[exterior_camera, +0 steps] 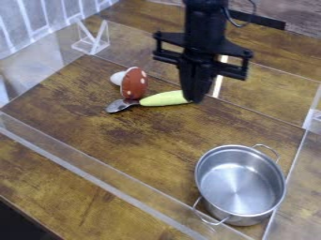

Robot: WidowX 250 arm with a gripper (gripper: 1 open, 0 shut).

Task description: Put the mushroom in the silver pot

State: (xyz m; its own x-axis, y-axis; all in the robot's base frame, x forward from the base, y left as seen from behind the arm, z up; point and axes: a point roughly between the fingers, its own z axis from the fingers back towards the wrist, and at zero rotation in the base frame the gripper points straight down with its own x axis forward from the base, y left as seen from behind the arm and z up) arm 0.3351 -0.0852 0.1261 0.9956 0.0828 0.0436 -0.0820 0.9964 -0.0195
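The mushroom (130, 82), reddish-brown cap with a whitish stem end, lies on its side on the wooden table (88, 122) at the left middle. At the front right stands the silver pot (238, 183), upright with nothing inside. My gripper (196, 94) points straight down, its black fingers pressed together with nothing between them. It hangs to the right of the mushroom, over the right end of the yellow-green vegetable (160, 97), which it partly hides. The pot is well apart from it, lower right.
A small grey spoon-like piece (119, 106) lies just in front of the mushroom. Clear acrylic walls (75, 164) fence the wooden work area, with one upright panel behind the gripper. A clear acrylic stand (90, 37) sits at the back left.
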